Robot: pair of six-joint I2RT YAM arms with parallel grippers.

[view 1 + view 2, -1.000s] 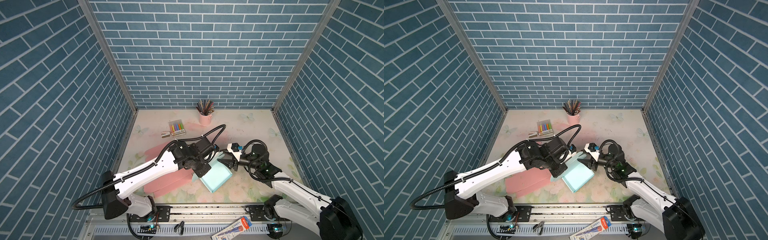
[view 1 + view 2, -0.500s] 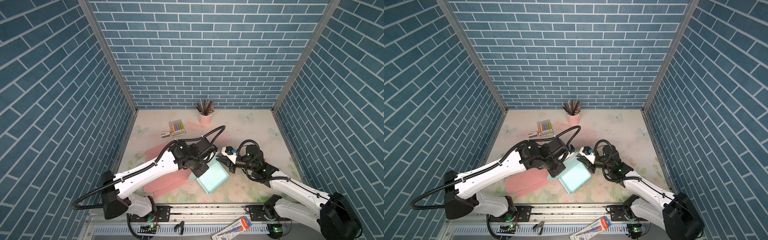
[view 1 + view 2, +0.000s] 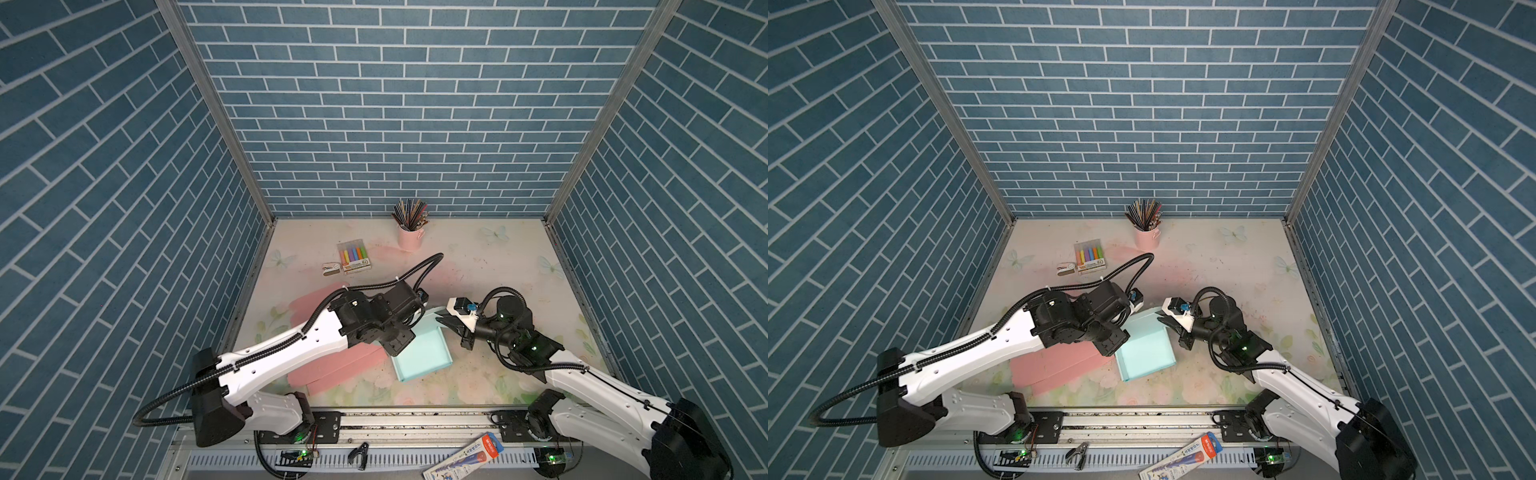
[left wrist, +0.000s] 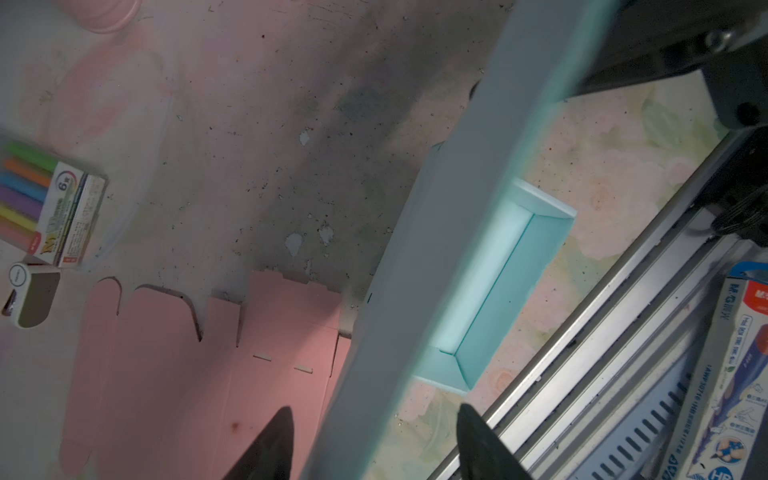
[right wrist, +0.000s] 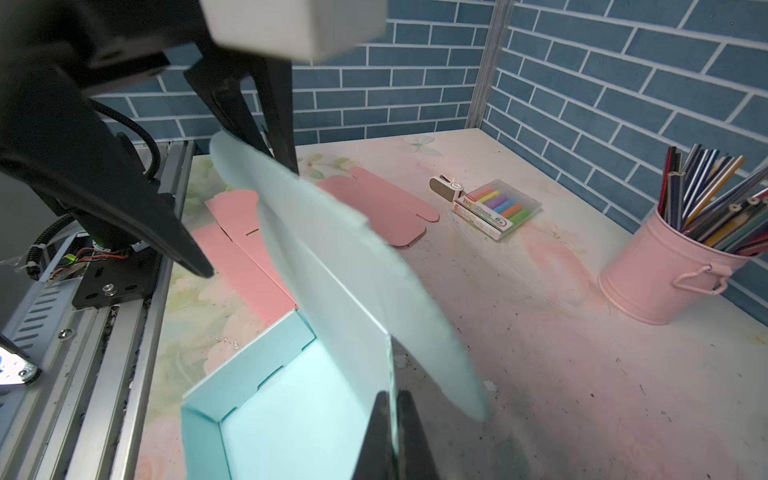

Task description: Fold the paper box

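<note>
Blue brick-patterned walls close in a floral table, and near its front edge, between the two arms, sits the teal paper box. Its tray walls are up and its lid flap stands raised and tilted over the tray.

The right end effector is pinched closed on the thin side edge of that flap. The left end effector stands well open, its two fingers either side of the flap without gripping it. A flat pink box blank lies just beside the tray, partly under the left arm.

As I judge it, the lid is being brought over to close the box, and the hold is slight: one pinch on one edge of a broad, floppy sheet. The paper could slide out or bow and crease off its fold line. Pulling could drag or tip the light tray, which nothing pins down. The left fingers, so near, might snag the flap's top edge.
</note>
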